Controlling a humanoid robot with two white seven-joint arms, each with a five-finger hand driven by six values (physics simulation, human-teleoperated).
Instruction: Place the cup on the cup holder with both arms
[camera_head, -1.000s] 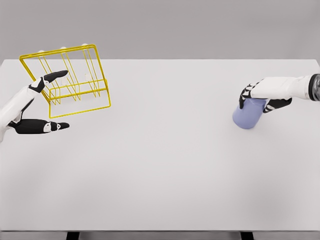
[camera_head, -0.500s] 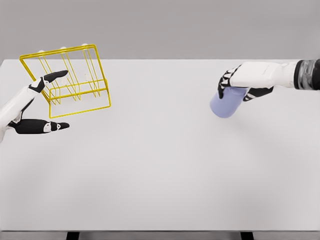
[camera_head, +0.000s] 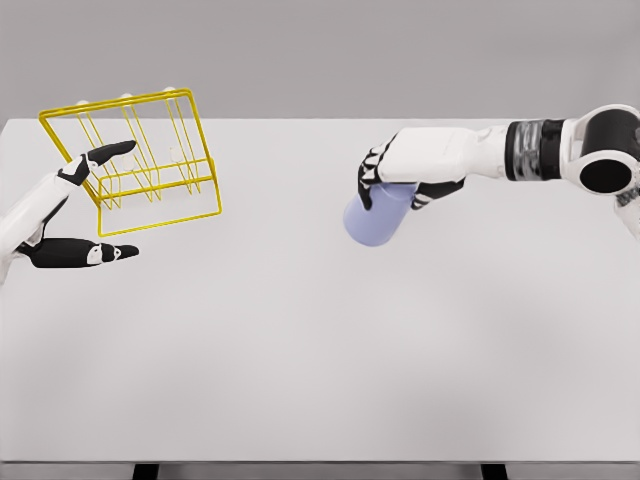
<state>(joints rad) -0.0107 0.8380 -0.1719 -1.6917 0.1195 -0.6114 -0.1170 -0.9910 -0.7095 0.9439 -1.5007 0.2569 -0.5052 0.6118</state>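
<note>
A pale blue cup (camera_head: 376, 217) hangs tilted above the table's middle, and my right hand (camera_head: 397, 180) is shut on its upper part. The yellow wire cup holder (camera_head: 135, 160) stands at the far left of the table, leaning back. My left hand (camera_head: 88, 205) is open beside the holder's front left corner, one finger reaching up against the wires and the thumb stretched out below. A wide stretch of table lies between the cup and the holder.
The white table (camera_head: 320, 350) fills the view, with its far edge along the top and its near edge at the bottom. The right arm (camera_head: 560, 150) comes in from the upper right.
My right hand has carried the cup leftward from the table's right side to near its middle, lifting it slightly. The left hand and the holder have stayed put.
</note>
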